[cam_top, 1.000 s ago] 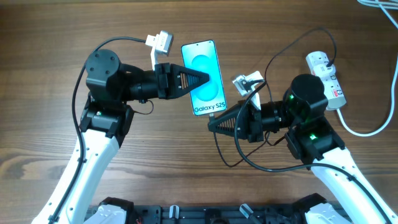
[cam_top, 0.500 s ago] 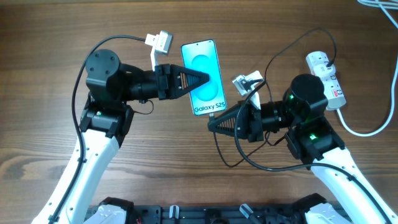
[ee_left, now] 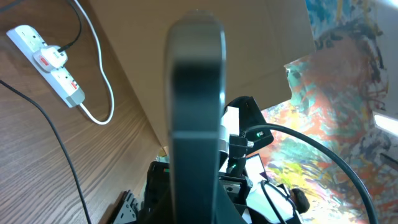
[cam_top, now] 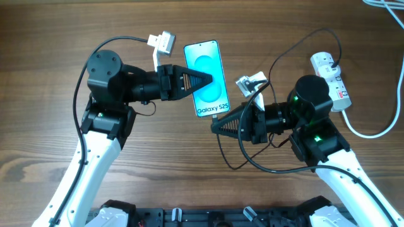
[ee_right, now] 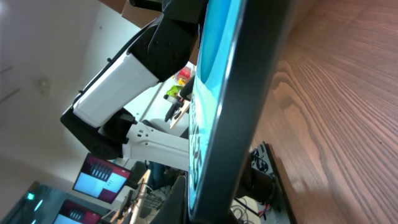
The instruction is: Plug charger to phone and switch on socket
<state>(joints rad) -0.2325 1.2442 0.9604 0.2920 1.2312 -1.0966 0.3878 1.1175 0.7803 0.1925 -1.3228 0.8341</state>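
Observation:
The phone (cam_top: pixel 205 63) with its teal screen is held face up in the air over the table's middle. My left gripper (cam_top: pixel 210 81) reaches in from the left and is shut on the phone's left edge; the left wrist view shows the phone (ee_left: pixel 194 93) edge-on between the jaws. My right gripper (cam_top: pixel 214 124) is shut at the phone's bottom end, where the black charger cable (cam_top: pixel 230 161) ends. The connector itself is hidden. The right wrist view shows the phone (ee_right: pixel 214 106) edge-on, very close. The white socket (cam_top: pixel 331 79) lies at the right, apart from both grippers.
The socket's thick white cord (cam_top: pixel 372 133) curves off to the right edge. The black cable loops on the table under my right arm. The socket also shows in the left wrist view (ee_left: pixel 53 62). Another pale cable (cam_top: pixel 385 9) crosses the top right corner.

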